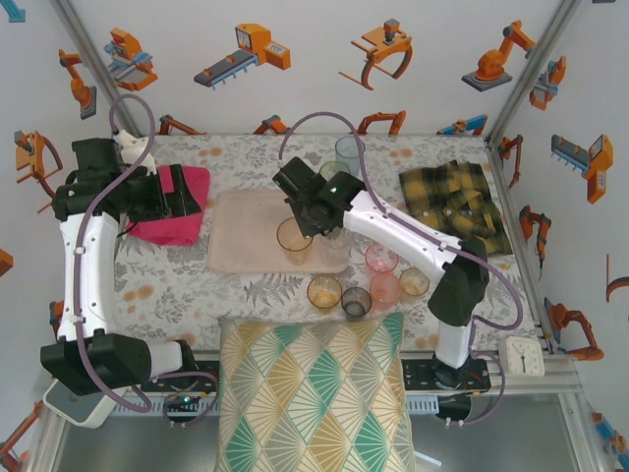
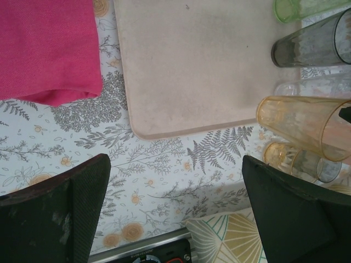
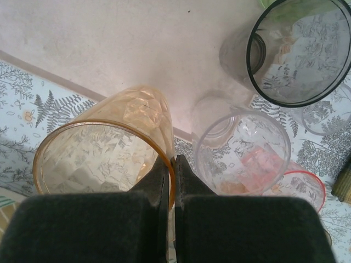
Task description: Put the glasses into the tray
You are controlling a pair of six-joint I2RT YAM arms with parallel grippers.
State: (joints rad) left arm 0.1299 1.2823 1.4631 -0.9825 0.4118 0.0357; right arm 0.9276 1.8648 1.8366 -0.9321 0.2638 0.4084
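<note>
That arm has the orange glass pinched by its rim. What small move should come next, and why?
Probably open the jaws and let go. The right gripper is shut on the rim of the amber glass, which stands upright over the tray, just inside its near edge.

amber glass (image 3: 109,137) glossy translucent; tray (image 3: 109,44) matt; pink cloth (image 2: 44,49) woven

Overhead view faces down; both wrist views look closely onto the tray (image 2: 192,66).
</note>
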